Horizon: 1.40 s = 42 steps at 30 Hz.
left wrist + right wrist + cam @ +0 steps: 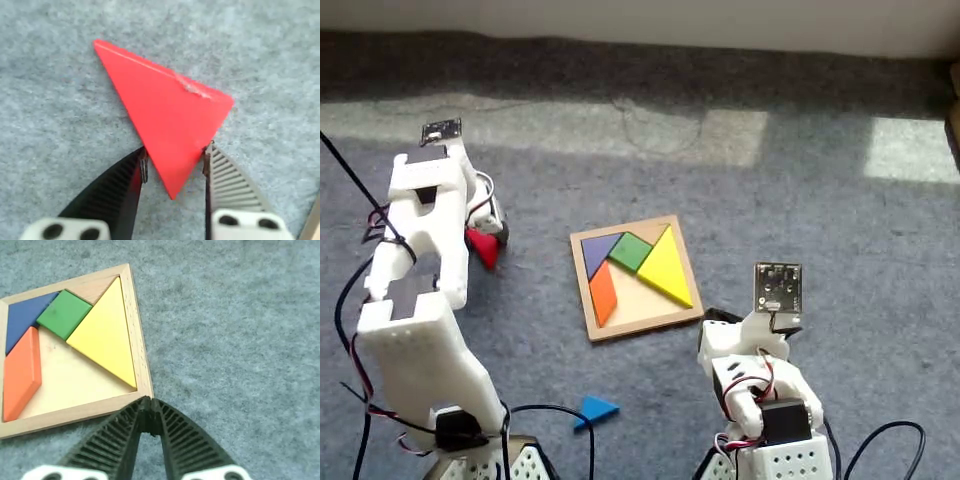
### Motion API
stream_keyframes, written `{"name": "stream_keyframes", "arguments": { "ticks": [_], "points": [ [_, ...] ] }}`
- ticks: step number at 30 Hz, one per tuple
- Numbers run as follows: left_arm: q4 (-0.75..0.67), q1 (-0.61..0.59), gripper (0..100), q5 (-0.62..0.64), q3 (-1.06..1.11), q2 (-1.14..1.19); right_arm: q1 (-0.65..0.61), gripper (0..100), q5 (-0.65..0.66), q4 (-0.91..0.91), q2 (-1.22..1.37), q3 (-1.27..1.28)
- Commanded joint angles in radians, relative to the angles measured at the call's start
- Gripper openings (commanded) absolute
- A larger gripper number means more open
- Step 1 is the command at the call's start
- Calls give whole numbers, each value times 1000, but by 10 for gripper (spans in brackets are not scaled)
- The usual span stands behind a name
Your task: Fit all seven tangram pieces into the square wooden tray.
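Left end effector (175, 150) is open around red triangle's tip.

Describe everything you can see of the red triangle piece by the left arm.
The red triangular tangram piece is a flat, glossy triangle, painted wood or plastic by its look, with a pale scuff along one edge. It lies over the grey carpet; whether it rests there or is lifted is unclear. One corner sits between the left gripper's fingers, which touch its two edges there.
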Motion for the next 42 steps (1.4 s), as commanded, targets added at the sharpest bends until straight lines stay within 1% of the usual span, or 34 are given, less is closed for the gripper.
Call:
{"name": "stream_keyframes", "arguments": {
  "ticks": [1, 4, 8, 11, 15, 16, 18, 22, 24, 29, 36, 38, 42],
  "points": [
    [-46, -2, 212, 12, -36, -10, 13, 5, 11, -2, -12, 140],
    [-46, -8, 248, 12, -36, -10, 13, 5, 11, -2, -12, 140],
    [-41, -8, 241, -6, -36, -21, 13, 5, 11, -2, -12, 140],
    [15, -8, 234, -58, -73, -39, 13, 5, 11, -2, -12, 140],
    [72, -10, 239, -57, -127, -67, 13, 5, 11, -2, -12, 140],
    [77, -10, 239, -44, -139, -67, 13, 5, 11, -2, -12, 140],
    [77, -10, 248, 20, -163, -67, 13, 5, 11, -2, -12, 140],
    [77, -10, 345, 198, -173, -65, 13, 5, 11, -2, -12, 140],
    [75, -8, 365, 256, -174, -65, 13, 5, 11, -2, -12, 140],
    [78, -18, 364, 265, -165, -54, 13, 5, 11, -2, -12, 140],
    [20, -93, 348, 261, -219, 90, 13, 5, 11, -2, -12, 140],
    [32, -104, 348, 259, -277, 131, 13, 5, 11, -2, -12, 140],
    [114, -94, 348, 259, -404, 206, 13, 5, 11, -2, -12, 140]
  ]
}}
